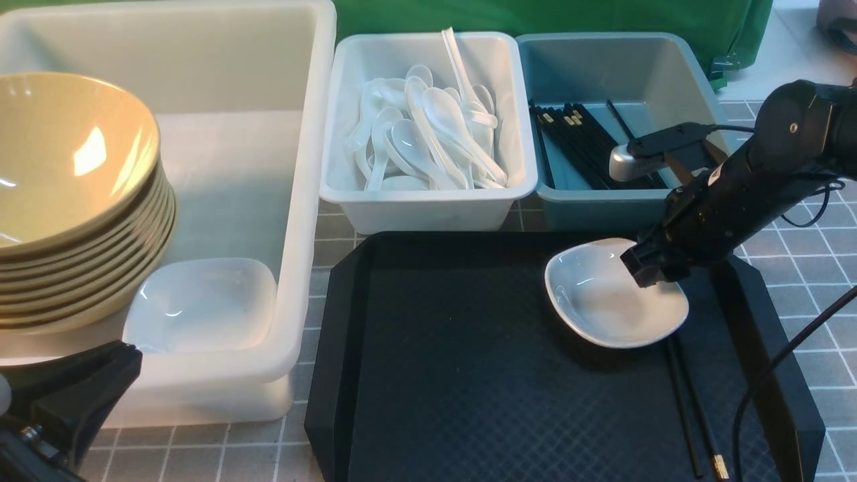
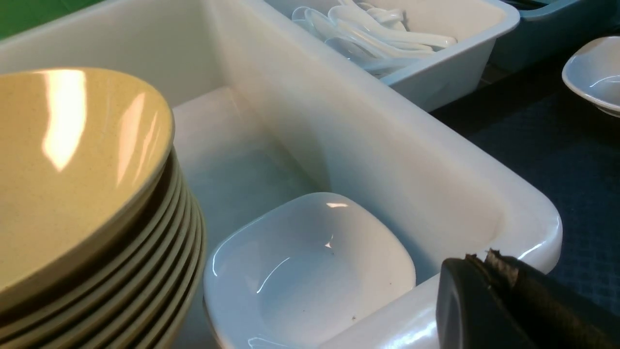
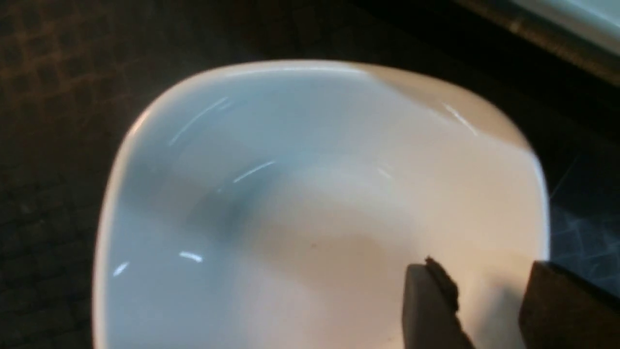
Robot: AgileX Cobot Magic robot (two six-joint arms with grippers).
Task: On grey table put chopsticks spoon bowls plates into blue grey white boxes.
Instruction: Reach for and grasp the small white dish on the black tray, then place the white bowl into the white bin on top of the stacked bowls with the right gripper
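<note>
- Right claw (image 1: 651, 276), fingers apart, straddles the plate (image 1: 602, 308) rim on the tray (image 1: 455, 375), seemingly poised to pinch it.
- Left claw (image 2: 484, 264), closed and empty, rests beside the tub (image 1: 304, 201).

- Across the far side you have a green fabric backdrop (image 1: 549, 17), hanging in soft folds.
- Directly below that backdrop and running toward you lies the grey table (image 1: 810, 268), its top ruled by thin white lines into small squares.
- Just right of the backdrop's edge you see a pale smooth surface (image 1: 790, 40); you cannot tell whether it is floor or wall.
- Further right of the backdrop, a dark blurred shape (image 1: 840, 23) is cut off by the corner.
- The light on the backdrop is bright and even.
</note>
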